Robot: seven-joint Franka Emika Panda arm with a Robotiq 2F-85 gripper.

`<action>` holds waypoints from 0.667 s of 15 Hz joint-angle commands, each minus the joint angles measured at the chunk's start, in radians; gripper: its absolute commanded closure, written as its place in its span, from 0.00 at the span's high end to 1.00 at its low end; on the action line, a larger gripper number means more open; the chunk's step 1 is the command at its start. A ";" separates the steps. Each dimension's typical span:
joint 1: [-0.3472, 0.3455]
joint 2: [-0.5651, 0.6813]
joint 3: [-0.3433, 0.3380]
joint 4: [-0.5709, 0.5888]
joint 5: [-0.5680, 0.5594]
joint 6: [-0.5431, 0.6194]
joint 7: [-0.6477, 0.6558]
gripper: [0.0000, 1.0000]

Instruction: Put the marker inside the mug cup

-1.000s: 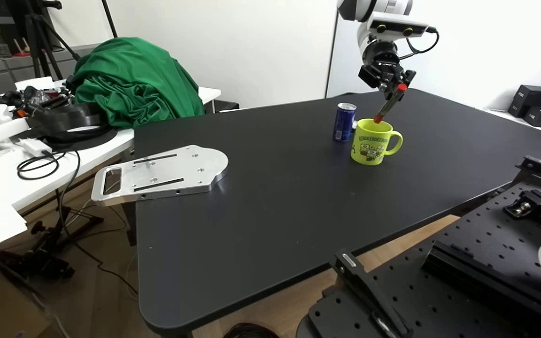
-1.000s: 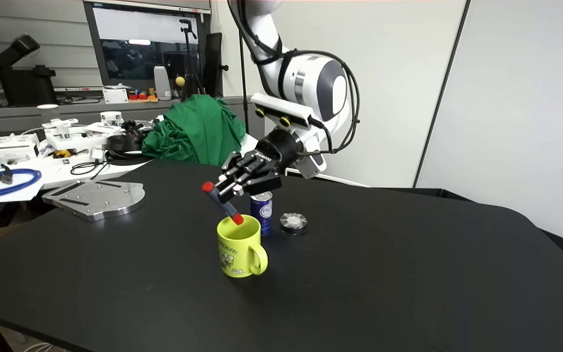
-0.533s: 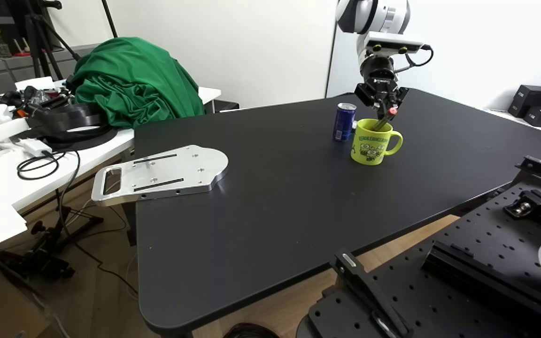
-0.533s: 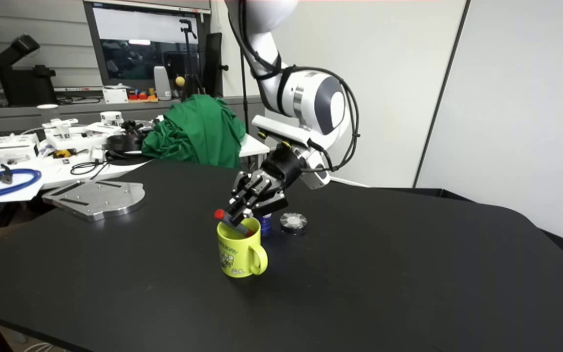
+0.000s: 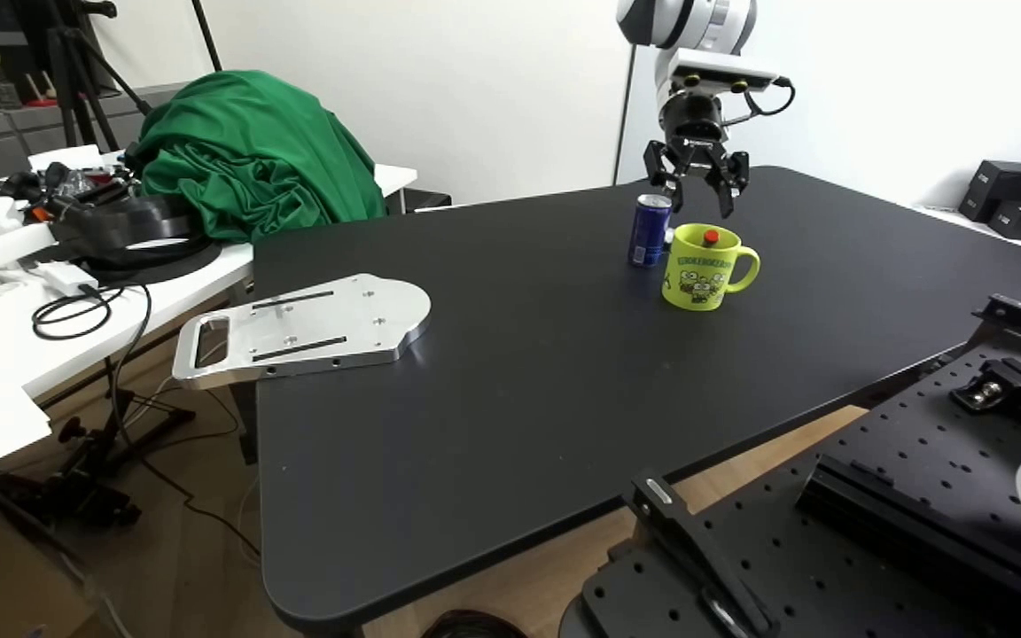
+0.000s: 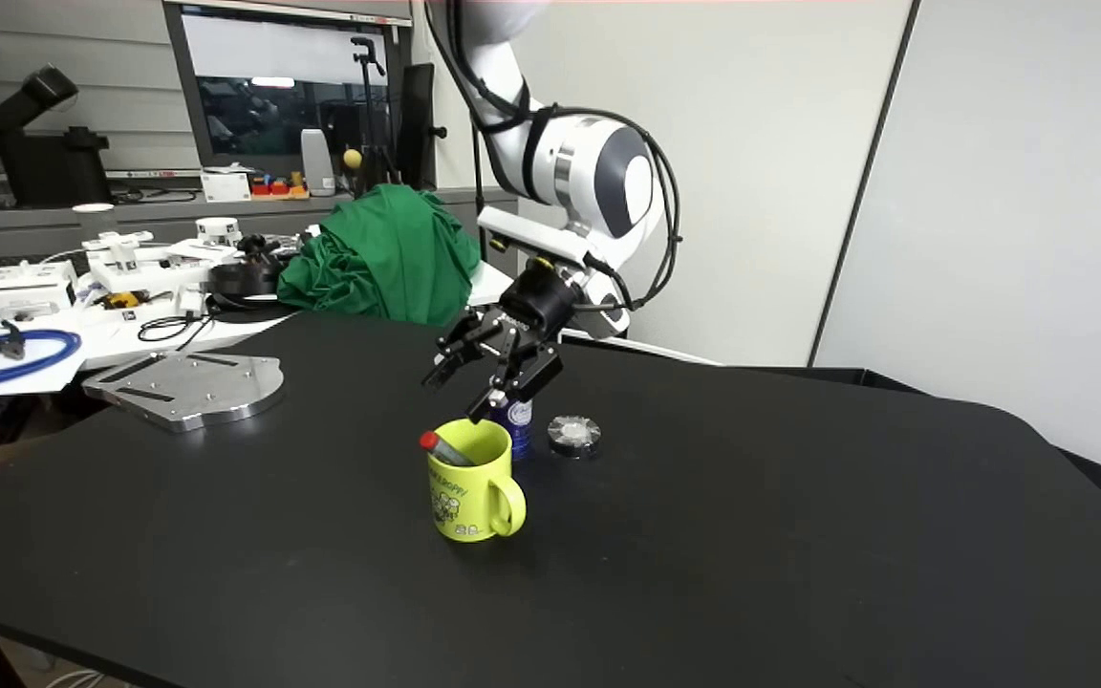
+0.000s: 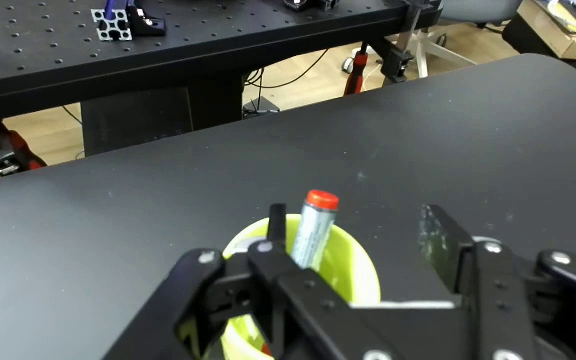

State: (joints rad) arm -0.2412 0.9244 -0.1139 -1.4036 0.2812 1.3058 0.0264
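The yellow-green mug cup (image 5: 695, 282) stands upright on the dark table, its handle toward the right in both exterior views. The marker (image 6: 448, 451) leans inside it, with one red end poking above the rim. In the wrist view the grey barrel of the marker (image 7: 312, 237) slants up out of the mug cup (image 7: 355, 270); a bit of red shows low inside. My gripper (image 5: 701, 211) hovers just above and behind the mug, fingers spread wide and holding nothing. From the wrist, the gripper (image 7: 353, 212) hides part of the mug, and the marker shows just right of the left finger.
A blue can (image 5: 650, 230) stands close beside the mug, under the gripper. A roll (image 6: 573, 436) lies near the can. A metal plate (image 5: 324, 323) rests at the table's left end, partly over its edge. A perforated black bench (image 7: 178, 45) runs alongside the table.
The marker, held tilted over the mug a second ago, went down into it and was let go. The fingers have opened, and the gripper has drawn slightly up and back.
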 commanded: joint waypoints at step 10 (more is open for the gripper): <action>0.164 -0.588 0.020 -0.316 -0.266 0.179 -0.038 1.00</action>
State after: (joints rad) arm -0.1185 0.5317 -0.0860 -1.5283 0.1223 1.4012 -0.0047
